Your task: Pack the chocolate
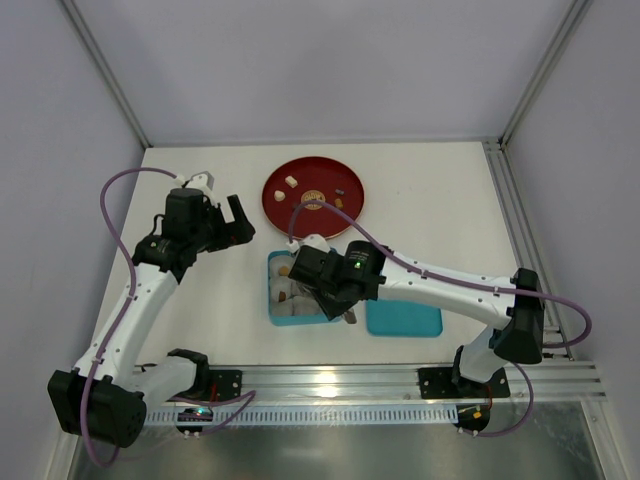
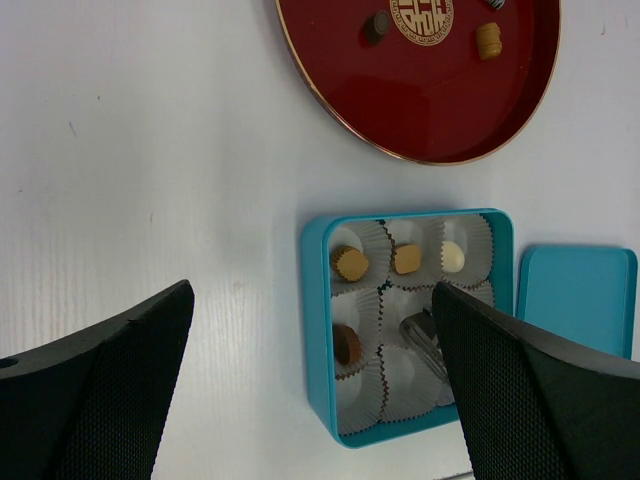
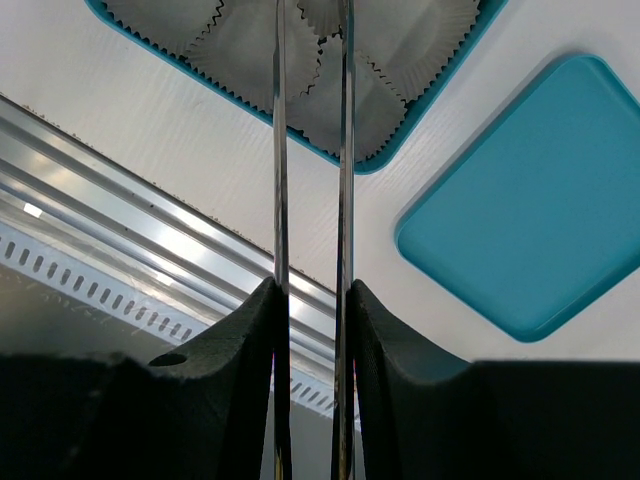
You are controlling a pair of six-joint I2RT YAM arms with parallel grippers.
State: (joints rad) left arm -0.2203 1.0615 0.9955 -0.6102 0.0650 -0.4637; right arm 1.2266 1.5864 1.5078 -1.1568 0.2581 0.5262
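Note:
Several pieces of chocolate lie in the paper cups of the teal box point(image 2: 318, 330): two tan point(image 2: 349, 263), one cream point(image 2: 453, 257) and one brown point(image 2: 346, 344). More pieces rest on the red plate point(image 1: 285, 205), among them a dark one point(image 2: 377, 26) and a tan one point(image 2: 488, 40). My right gripper point(image 3: 312, 290) is shut on metal tongs point(image 3: 280, 150). The blades stand slightly apart and their tip point(image 2: 425, 340) reaches into a middle cup of the box. I cannot tell whether a piece sits between the blades. My left gripper point(image 2: 312, 300) hangs open above the table by the box's left side.
The teal lid point(image 1: 403, 318) lies flat to the right of the box. A metal rail point(image 3: 150, 220) runs along the near table edge. Several cups point(image 3: 300, 60) in the box's near rows hold nothing.

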